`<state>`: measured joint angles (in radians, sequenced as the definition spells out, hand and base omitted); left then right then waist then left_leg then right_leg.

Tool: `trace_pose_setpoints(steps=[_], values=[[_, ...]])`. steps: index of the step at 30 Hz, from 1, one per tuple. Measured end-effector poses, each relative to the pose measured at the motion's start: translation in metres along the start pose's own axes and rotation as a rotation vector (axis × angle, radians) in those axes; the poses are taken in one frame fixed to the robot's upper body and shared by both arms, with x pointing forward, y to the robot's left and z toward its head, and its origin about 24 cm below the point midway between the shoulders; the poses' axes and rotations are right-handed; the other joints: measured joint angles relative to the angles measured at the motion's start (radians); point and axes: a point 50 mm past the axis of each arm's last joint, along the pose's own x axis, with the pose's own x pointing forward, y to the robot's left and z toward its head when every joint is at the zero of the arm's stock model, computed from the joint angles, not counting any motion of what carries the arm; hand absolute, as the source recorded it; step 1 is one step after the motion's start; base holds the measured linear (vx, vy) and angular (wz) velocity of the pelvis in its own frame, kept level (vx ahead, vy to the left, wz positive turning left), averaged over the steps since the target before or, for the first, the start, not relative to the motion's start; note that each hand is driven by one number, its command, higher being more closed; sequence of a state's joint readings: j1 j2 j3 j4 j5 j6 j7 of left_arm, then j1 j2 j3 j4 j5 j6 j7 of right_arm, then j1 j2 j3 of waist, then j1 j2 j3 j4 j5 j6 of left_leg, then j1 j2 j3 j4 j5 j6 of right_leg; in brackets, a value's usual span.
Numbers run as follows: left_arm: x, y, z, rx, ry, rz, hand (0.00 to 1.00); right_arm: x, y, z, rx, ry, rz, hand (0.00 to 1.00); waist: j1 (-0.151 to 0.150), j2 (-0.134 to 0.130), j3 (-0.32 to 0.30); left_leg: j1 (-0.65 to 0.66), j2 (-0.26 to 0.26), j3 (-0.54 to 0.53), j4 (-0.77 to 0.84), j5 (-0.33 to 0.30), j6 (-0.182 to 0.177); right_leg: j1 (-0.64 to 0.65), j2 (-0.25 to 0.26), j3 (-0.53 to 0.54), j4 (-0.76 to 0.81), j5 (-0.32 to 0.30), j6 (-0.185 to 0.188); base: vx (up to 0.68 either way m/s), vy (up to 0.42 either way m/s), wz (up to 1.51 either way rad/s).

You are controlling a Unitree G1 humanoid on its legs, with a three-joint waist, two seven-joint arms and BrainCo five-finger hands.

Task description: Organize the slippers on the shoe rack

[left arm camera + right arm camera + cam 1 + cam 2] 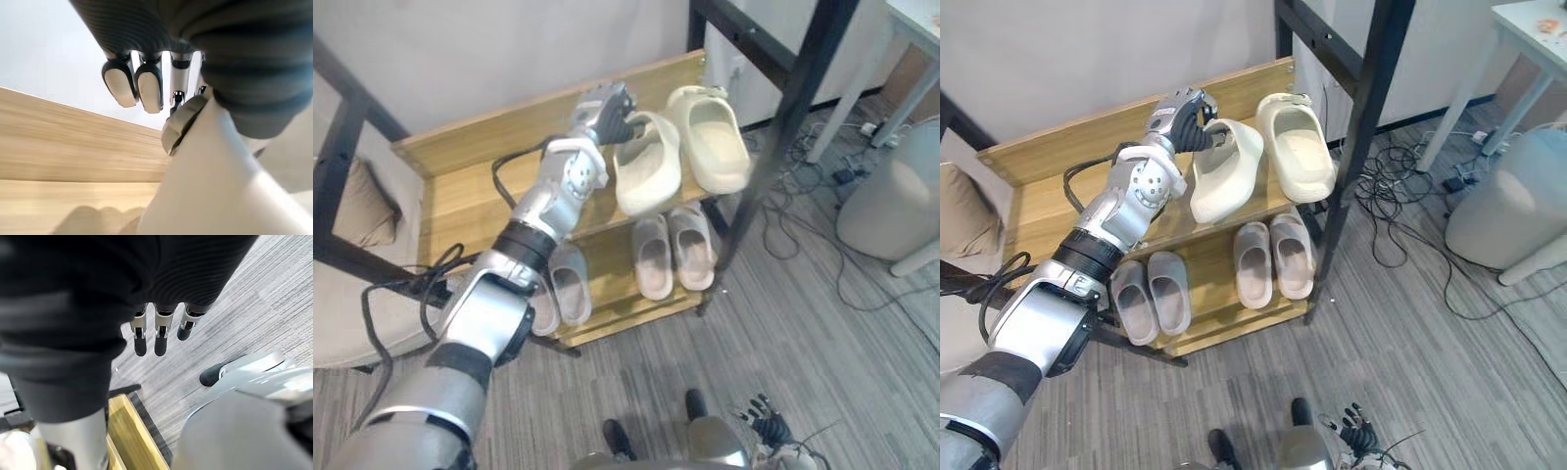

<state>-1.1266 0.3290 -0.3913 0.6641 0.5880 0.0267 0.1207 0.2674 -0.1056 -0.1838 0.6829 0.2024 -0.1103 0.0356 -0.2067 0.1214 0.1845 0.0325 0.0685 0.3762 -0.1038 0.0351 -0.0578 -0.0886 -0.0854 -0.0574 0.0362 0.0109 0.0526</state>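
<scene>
Two cream slippers sit side by side on the top shelf of the wooden shoe rack (460,186), upper centre of the frame. The left-hand slipper (646,166) has its rim clenched between the fingers (142,88) and thumb of the left hand (605,113) — the right-hand slipper (713,137) lies just beside it, clear of the hand. On the lower shelf rest a grey pair (674,253) at mid-frame and a second grey pair (563,289) to its left. At the bottom edge hangs the right hand (767,427), its fingers (160,335) released — straight, holding nothing.
</scene>
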Motion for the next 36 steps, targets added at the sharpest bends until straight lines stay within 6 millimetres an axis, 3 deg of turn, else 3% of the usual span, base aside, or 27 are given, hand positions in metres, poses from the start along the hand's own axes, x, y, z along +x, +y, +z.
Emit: trace_pose_setpoints(steps=[21, 22, 36], values=[[0.014, 0.029, 0.012, 0.144, -0.038, 0.081, 1.00, -0.010, 0.002, -0.001, 0.032, -0.045, -0.007, 0.00, 0.017, -0.003, 0.001, -0.031, 0.005, 0.033, 0.000, -0.001, -0.002, -0.052, 0.007, 0.024, 0.017, 0.002, -0.003, -0.02, -0.005, -0.04], [0.014, 0.030, 0.012, 0.151, -0.039, 0.083, 0.00, -0.010, 0.002, -0.001, 0.031, -0.045, -0.007, 0.00, 0.017, -0.004, 0.002, -0.031, 0.005, 0.033, 0.000, -0.001, -0.002, -0.052, 0.007, 0.025, 0.017, 0.002, -0.003, 0.00, 0.000, 0.00], [0.014, 0.040, 0.001, 0.199, -0.002, 0.115, 0.00, -0.009, 0.007, -0.001, 0.036, -0.044, 0.014, 0.00, 0.017, -0.031, 0.010, -0.035, 0.006, 0.040, 0.000, -0.001, -0.002, -0.060, 0.010, 0.034, 0.017, 0.005, -0.006, -0.01, -0.002, -0.01]])
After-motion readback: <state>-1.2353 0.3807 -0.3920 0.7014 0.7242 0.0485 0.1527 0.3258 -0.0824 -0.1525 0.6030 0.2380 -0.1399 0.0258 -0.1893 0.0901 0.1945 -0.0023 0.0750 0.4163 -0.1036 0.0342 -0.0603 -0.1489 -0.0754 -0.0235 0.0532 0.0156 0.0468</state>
